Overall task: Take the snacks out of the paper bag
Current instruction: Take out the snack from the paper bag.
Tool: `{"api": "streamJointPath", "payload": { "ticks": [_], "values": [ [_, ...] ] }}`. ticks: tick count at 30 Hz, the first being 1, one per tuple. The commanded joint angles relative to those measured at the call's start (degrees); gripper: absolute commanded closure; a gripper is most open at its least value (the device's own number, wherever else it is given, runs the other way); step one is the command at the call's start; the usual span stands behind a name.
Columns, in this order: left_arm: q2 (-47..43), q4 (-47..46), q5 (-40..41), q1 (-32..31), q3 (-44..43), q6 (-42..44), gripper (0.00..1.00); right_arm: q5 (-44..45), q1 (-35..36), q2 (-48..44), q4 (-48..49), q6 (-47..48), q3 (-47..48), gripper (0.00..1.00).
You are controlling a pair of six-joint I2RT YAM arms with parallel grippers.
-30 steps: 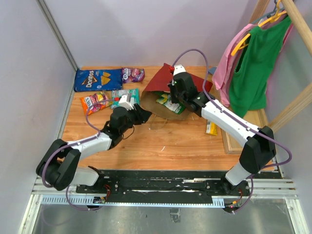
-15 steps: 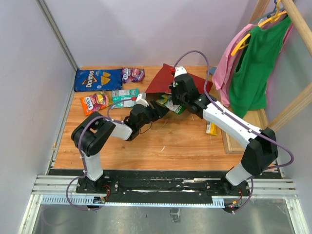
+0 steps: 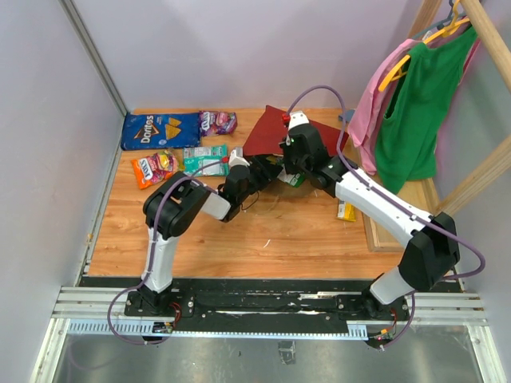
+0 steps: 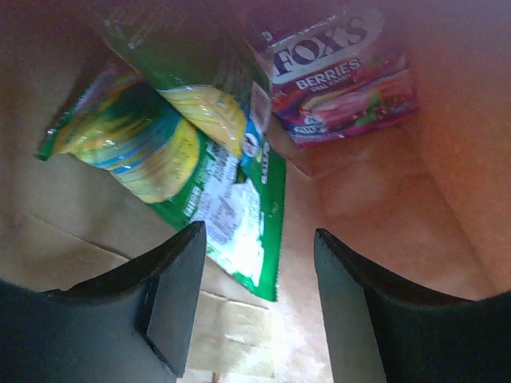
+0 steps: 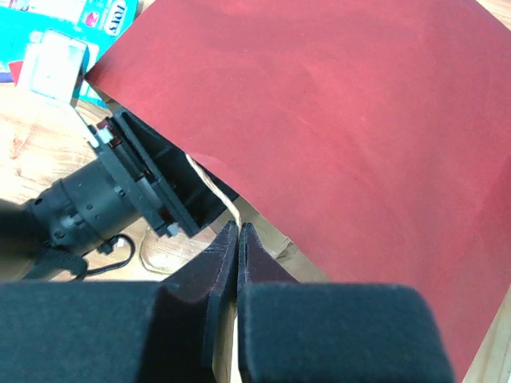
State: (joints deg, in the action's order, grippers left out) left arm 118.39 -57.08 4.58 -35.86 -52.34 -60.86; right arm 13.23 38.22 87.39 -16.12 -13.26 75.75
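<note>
Inside the paper bag (image 4: 415, 199), the left gripper (image 4: 257, 239) gapes empty below a green packet (image 4: 200, 159), with a candy bag (image 4: 335, 72) at upper right. The right gripper (image 5: 238, 227) pinches the bag's handle (image 5: 211, 183).

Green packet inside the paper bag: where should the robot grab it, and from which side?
Probably by the green packet's near edge: thin, flat, and pointing toward the paper bag's mouth. The open left gripper can slide straight in from the mouth and pinch it.
</note>
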Motion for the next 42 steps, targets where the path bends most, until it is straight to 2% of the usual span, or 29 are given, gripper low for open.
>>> {"api": "streamJointPath", "payload": {
  "ticks": [1,5,7,20,24,29,35,42],
  "values": [
    [2.9,-0.1,4.8,-0.3,-3.5,-3.6,0.39,0.0,-0.8,-2.9,0.8,-0.1,-1.5,0.99],
    [4.1,6.4,9.9,-0.3,-6.6,-4.8,0.40,-0.4,-0.8,-3.6,1.0,-0.4,-2.3,0.99],
    [4.9,6.8,11.8,-0.3,-7.5,-5.5,0.40,-0.6,-0.8,-3.8,1.4,-0.7,-2.7,0.99],
    [11.9,12.1,13.2,-0.3,-16.8,-7.9,0.42,-1.2,-0.9,-4.3,1.6,-0.9,-3.3,0.99],
    [10.8,11.4,14.4,-0.2,-16.7,-5.0,0.57,-1.4,-1.0,-4.4,1.7,-0.9,-3.6,0.99],
    [9.0,9.7,11.7,1.1,-16.8,0.0,0.98,-1.7,-1.1,-4.6,1.8,-1.0,-3.7,0.99],
    [3.5,1.5,3.1,3.9,-10.4,5.0,0.99,-1.0,-1.4,-5.1,2.0,-1.0,-4.0,0.99],
    [-6.5,7.2,-1.6,3.9,-2.5,13.7,0.99,-0.8,-1.7,-4.7,2.2,-2.5,-4.1,0.99]
  ]
}}
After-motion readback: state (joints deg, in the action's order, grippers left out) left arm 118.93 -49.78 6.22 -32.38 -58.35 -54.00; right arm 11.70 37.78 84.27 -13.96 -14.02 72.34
